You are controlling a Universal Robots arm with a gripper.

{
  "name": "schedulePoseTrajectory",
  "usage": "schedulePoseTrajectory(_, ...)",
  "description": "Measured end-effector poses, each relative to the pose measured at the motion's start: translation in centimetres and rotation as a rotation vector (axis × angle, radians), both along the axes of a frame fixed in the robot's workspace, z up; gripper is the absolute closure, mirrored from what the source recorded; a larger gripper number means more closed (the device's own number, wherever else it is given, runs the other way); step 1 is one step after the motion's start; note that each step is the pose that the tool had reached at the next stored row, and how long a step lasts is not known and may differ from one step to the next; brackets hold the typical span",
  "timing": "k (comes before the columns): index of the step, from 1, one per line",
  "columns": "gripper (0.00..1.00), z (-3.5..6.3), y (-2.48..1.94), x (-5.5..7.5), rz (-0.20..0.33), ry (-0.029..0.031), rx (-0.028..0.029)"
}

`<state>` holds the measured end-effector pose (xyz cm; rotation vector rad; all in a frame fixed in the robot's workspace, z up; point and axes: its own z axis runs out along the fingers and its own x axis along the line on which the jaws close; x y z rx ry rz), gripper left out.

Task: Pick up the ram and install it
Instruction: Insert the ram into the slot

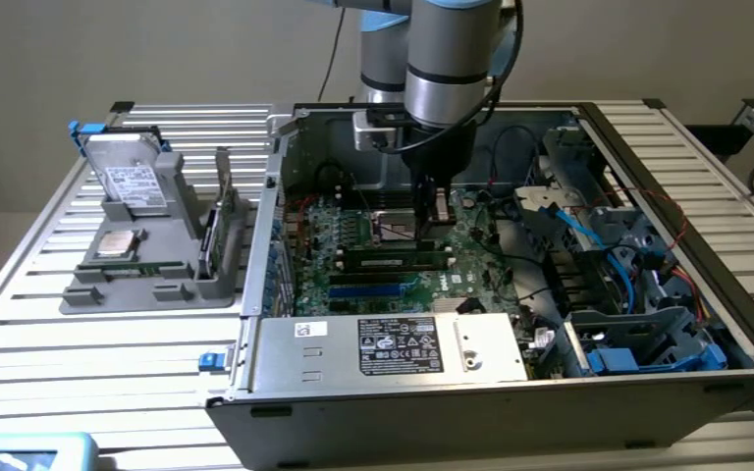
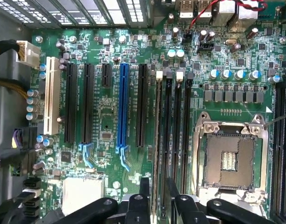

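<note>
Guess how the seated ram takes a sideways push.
Probably stiff but fragile: the ram is a thin board standing on edge. Likely light, being so slim. A side push would likely strain, not slide it: it looks seated.

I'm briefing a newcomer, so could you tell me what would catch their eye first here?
A robot arm reaches down into the open computer case at the middle of the exterior view. In the wrist view its open fingers flank the ram, standing in a motherboard slot near the empty processor socket.
</note>
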<state>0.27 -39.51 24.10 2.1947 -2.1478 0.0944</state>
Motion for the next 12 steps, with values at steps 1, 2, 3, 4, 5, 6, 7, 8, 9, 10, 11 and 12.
schedulePoseTrajectory(1,0.73,0.1,0.0,0.23,0.0,0.0005,0.0)
schedulePoseTrajectory(2,0.73,0.19,0.0,0.48,0.0,0.001,0.0)
schedulePoseTrajectory(3,0.73,0.24,0.0,0.69,0.0,0.0013,0.0)
schedulePoseTrajectory(4,0.73,0.25,0.0,0.89,0.0,0.0015,0.0001)
schedulePoseTrajectory(5,0.73,0.26,0.0,0.97,0.0,0.0033,0.0003)
schedulePoseTrajectory(6,0.73,0.27,0.0,0.97,0.0,0.004,0.0004)
schedulePoseTrajectory(7,0.73,0.27,0.0,0.97,0.0,0.004,0.0004)
schedulePoseTrajectory(8,0.73,0.28,0.0,0.97,0.0,0.0041,0.0003)
schedulePoseTrajectory(9,0.73,0.28,0.0,0.97,0.0,0.0042,0.0002)
schedulePoseTrajectory(10,0.73,0.28,0.0,0.98,0.0,0.0041,0.0002)
schedulePoseTrajectory(11,0.73,0.28,0.0,0.98,0.0,0.0042,0.0002)
schedulePoseTrajectory(12,0.73,0.28,0.0,0.98,0.0,0.0041,0.0002)
